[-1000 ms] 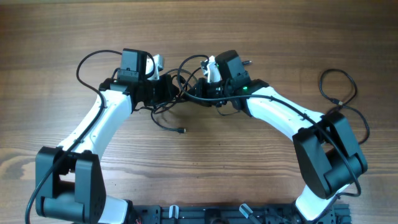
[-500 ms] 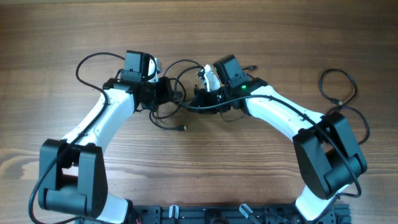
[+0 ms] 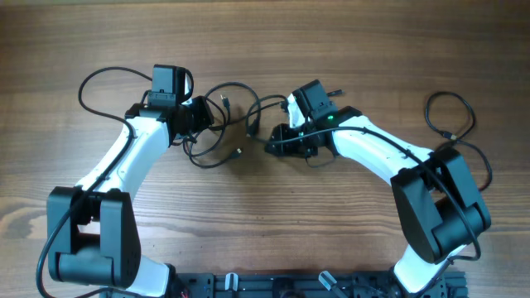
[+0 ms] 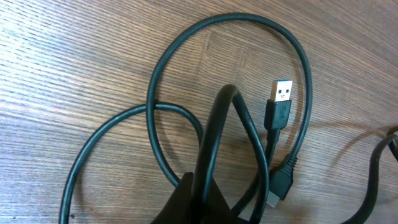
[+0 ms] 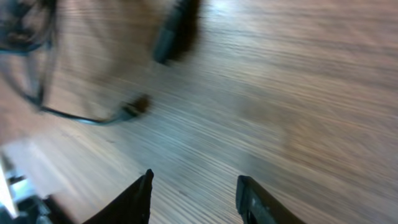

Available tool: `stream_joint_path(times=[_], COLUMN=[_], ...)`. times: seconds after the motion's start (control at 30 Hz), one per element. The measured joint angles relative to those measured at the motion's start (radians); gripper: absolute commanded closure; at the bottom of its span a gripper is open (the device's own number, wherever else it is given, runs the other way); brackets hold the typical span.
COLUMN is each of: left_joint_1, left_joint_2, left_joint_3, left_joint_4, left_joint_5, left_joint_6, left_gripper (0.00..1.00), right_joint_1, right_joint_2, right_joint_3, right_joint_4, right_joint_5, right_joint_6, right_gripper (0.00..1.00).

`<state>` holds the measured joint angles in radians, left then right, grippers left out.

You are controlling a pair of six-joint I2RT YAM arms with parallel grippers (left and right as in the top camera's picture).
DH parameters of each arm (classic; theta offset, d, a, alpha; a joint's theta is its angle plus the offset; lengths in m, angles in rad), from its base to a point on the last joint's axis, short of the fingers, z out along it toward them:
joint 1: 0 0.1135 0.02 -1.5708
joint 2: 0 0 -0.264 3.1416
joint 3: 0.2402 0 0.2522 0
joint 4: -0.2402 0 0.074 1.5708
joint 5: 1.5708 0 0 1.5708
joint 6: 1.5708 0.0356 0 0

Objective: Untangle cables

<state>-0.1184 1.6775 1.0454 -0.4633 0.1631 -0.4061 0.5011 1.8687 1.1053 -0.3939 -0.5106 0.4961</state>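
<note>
The cables [image 3: 217,124] are thin black cords lying in loose loops on the wooden table between my two arms. My left gripper [image 3: 201,116] is shut on one strand [image 4: 211,143], which rises in an arch from the jaws [image 4: 208,186]. A USB plug [image 4: 280,99] lies just beyond it, and another plug [image 4: 279,188] sits beside the jaws. My right gripper [image 3: 276,139] is open over bare wood, with nothing between its fingertips [image 5: 196,183]. A blurred cord [image 5: 81,118] and plug [image 5: 176,31] lie ahead of it, apart from the fingers.
Another black cable [image 3: 454,124] lies looped at the far right of the table [image 3: 348,50], near the right arm's base. A loose plug end [image 3: 238,151] points toward the table's middle. Thicker wires run along both arms.
My right gripper has opened and let go of the cables. My left gripper has pulled left with its strand, and the bundle has spread into looser loops.
</note>
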Motion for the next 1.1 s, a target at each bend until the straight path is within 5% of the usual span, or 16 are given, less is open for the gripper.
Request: stream_joint_path(times=[0.13, 0.47, 0.7, 0.77, 0.87, 1.0, 1.1], left_joint_1=[0.0, -0.029, -0.098, -0.1, -0.101, -0.103, -0.103], left_joint_2=[0.0, 0.0, 0.0, 0.0, 0.0, 0.0, 0.0], left_joint_3=[0.0, 0.0, 0.0, 0.0, 0.0, 0.0, 0.0], left_joint_4=[0.001, 0.023, 0.041, 0.041, 0.04, 0.038, 0.038], left_joint_5=[0.047, 0.205, 0.224, 0.198, 0.131, 0.073, 0.061], left_joint_6=[0.0, 0.0, 0.0, 0.0, 0.0, 0.0, 0.001], left_gripper=[0.96, 0.96, 0.96, 0.96, 0.96, 0.96, 0.96], right_joint_1=[0.0, 0.048, 0.06, 0.06, 0.058, 0.04, 0.026], right_joint_2=[0.0, 0.0, 0.0, 0.0, 0.0, 0.0, 0.0], right_joint_3=[0.0, 0.0, 0.0, 0.0, 0.0, 0.0, 0.0], right_joint_4=[0.169, 0.289, 0.331, 0.327, 0.311, 0.285, 0.277], right_joint_5=[-0.072, 0.012, 0.063, 0.078, 0.103, 0.112, 0.12], right_joint_6=[0.064, 0.262, 0.288, 0.29, 0.29, 0.29, 0.29], right_gripper=[0.39, 0.38, 0.89, 0.96, 0.94, 0.74, 0.69])
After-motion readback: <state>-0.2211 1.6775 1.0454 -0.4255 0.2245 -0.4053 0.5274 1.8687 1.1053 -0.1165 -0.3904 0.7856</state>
